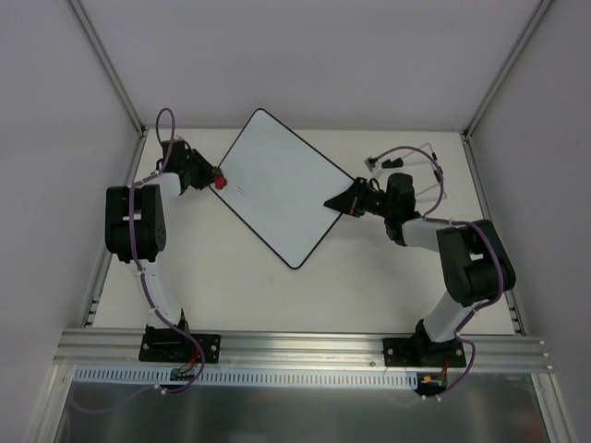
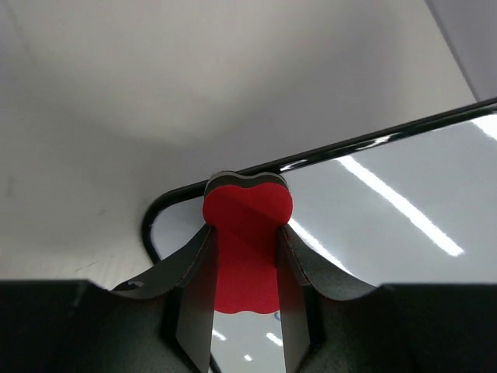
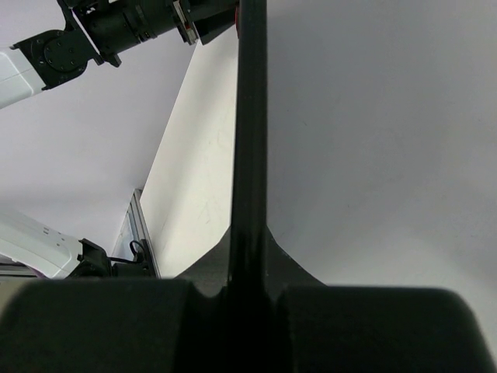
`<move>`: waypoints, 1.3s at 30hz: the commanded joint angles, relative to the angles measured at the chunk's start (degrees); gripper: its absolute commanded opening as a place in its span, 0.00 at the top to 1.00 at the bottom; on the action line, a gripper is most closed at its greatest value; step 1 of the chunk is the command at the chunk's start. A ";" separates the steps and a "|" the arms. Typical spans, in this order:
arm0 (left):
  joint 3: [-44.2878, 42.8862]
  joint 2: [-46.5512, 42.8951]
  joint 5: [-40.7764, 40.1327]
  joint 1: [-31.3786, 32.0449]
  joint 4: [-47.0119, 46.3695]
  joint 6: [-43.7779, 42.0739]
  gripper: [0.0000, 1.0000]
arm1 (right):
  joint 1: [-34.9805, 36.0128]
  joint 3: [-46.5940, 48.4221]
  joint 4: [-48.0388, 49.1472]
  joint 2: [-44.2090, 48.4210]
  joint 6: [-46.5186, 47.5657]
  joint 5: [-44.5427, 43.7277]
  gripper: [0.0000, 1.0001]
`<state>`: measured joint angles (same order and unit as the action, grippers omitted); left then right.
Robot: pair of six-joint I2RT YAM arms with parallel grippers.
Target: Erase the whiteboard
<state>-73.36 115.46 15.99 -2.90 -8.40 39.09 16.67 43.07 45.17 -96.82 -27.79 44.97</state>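
The whiteboard (image 1: 277, 185) is held up, turned like a diamond, over the white table (image 1: 240, 286), its surface almost blank, with a faint mark near its left corner. My left gripper (image 1: 216, 179) is shut on the red eraser (image 1: 221, 181), which rests on the board's left corner. In the left wrist view the eraser (image 2: 247, 233) sits between my fingers (image 2: 194, 272) over the glossy board (image 2: 388, 225). My right gripper (image 1: 334, 203) is shut on the board's right edge. The right wrist view shows the black rim (image 3: 250, 116) edge-on between the jaws.
A purple cable loop and a clear frame (image 1: 411, 159) lie at the back right behind the right arm. An aluminium rail (image 1: 295, 346) runs along the front. Grey walls close the table on three sides. The left arm (image 3: 116, 31) shows in the right wrist view.
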 commanded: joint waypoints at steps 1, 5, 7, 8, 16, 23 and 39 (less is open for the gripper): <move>4.01 -0.06 -1.66 -0.97 4.36 1.33 1.00 | 3.46 2.72 6.95 3.83 2.04 19.98 0.99; 4.81 -0.32 -1.31 -1.85 4.19 1.25 1.00 | 3.46 2.72 7.04 3.83 2.13 20.16 1.00; 4.28 -0.41 -0.35 -1.59 4.19 1.16 1.00 | 3.46 2.63 7.04 3.91 2.21 20.33 1.00; 4.11 -0.41 -0.26 -1.41 4.10 1.25 1.00 | 3.37 2.63 7.04 3.74 2.30 20.33 1.00; 7.26 -1.38 0.09 7.63 2.09 3.79 1.00 | 3.46 2.90 7.22 3.12 2.39 20.07 1.00; 18.42 -4.80 -0.08 15.89 -8.91 13.20 1.00 | 3.46 2.81 7.13 3.48 2.57 19.80 1.00; 18.52 -9.46 -6.58 23.04 -7.68 14.35 1.00 | 3.37 1.76 7.22 4.09 3.36 19.19 1.00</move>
<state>-56.47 102.43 8.58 19.97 -22.65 52.16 15.55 43.07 45.84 -96.79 -26.26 43.46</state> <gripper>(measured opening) 0.310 0.050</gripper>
